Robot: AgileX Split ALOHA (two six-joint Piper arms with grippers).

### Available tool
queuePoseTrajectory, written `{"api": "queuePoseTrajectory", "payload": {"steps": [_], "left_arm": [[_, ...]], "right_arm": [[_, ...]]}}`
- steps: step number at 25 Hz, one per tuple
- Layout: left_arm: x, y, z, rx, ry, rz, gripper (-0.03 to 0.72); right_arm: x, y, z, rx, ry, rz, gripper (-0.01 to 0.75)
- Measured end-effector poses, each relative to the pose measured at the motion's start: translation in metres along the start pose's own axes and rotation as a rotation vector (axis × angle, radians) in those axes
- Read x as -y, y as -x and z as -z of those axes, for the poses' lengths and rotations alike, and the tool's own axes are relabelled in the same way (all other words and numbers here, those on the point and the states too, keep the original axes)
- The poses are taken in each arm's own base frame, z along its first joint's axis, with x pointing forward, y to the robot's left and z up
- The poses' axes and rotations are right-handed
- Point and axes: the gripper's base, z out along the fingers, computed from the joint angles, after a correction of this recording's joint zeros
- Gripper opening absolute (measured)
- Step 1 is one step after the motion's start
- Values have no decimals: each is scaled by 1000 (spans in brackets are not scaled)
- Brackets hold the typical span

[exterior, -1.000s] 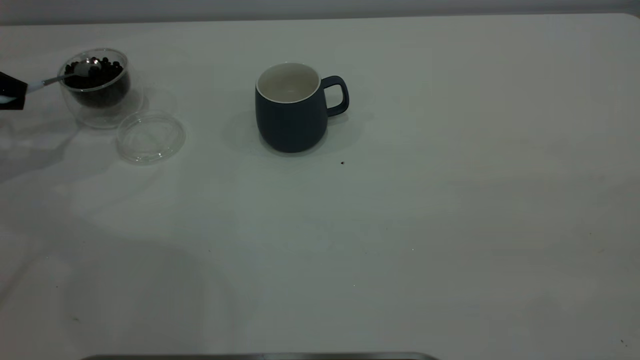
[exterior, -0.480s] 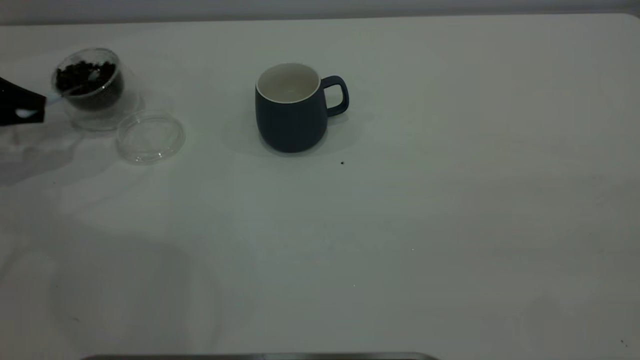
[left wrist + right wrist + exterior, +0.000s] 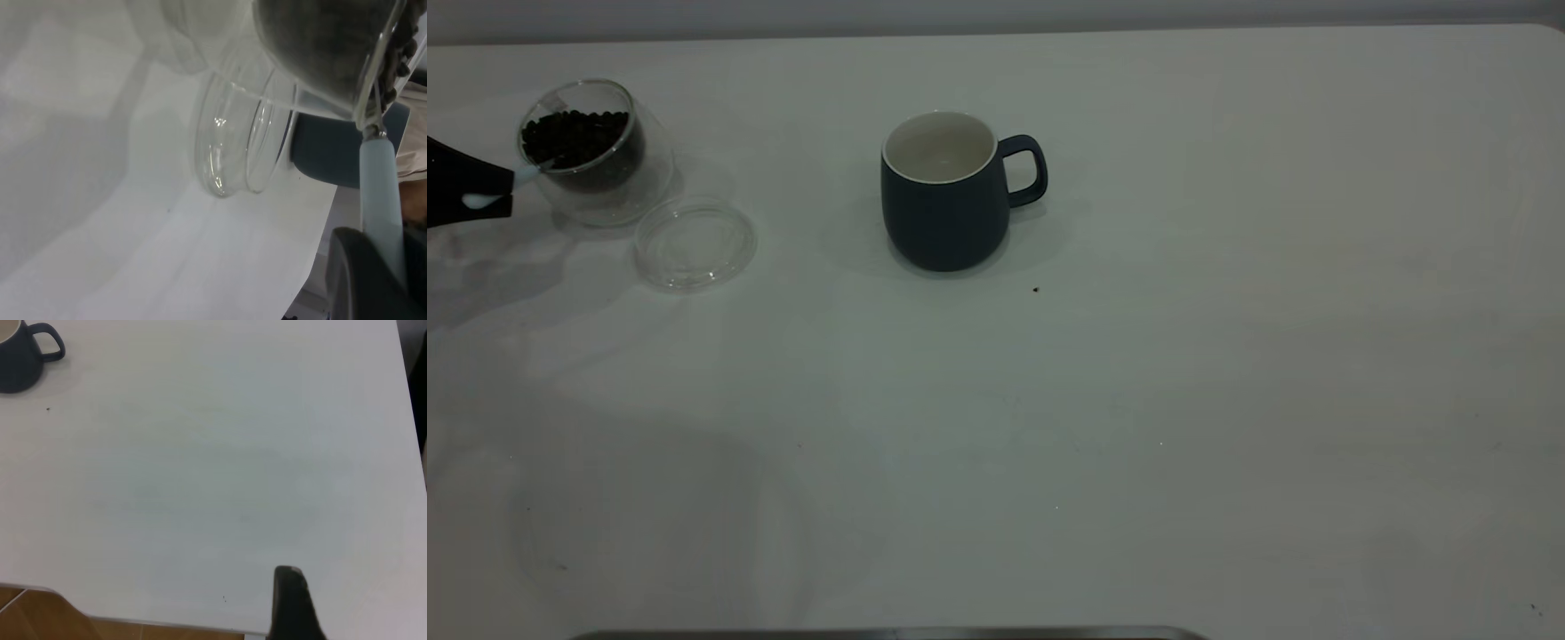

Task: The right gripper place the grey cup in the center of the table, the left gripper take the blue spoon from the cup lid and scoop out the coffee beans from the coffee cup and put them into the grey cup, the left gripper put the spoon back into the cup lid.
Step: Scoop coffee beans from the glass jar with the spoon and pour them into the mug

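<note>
Exterior view: the left gripper [image 3: 467, 187], at the table's [image 3: 1138, 400] nine-o'clock edge, is clamped on the blue spoon [image 3: 523, 172]. Its long axis points toward two o'clock into the coffee cup [image 3: 591, 151], which is tipped (coffee beans [image 3: 574, 138] inside). The cup lid [image 3: 695, 243] lies beside it, the grey cup [image 3: 943, 191] near centre with its handle at three o'clock. Open tabletop elsewhere. The right gripper is part open.

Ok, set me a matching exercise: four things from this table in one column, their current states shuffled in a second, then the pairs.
Things
1. coffee cup
2. grey cup
3. cup lid
4. blue spoon

States
A. lying flat on the table with nothing on it
B. tipped over toward the left gripper, beans inside
C. handle clamped in that gripper, bowl down in the coffee beans
D. upright mid-table, no beans inside

Pairs: 1-B, 2-D, 3-A, 4-C
</note>
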Motion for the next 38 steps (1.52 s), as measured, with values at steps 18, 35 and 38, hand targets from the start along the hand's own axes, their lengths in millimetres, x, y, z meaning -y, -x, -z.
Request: {"api": "queuePoseTrajectory", "payload": {"steps": [18,35,38], "left_arm": [[5,2,2,17,-5,7,132],[20,4,11,31,15,-24,132],[20,4,12,31,16,-21,132]], "right_arm": [[0,0,0,0,0,0,453],[0,0,0,0,0,0,453],[0,0,0,0,0,0,453]]}}
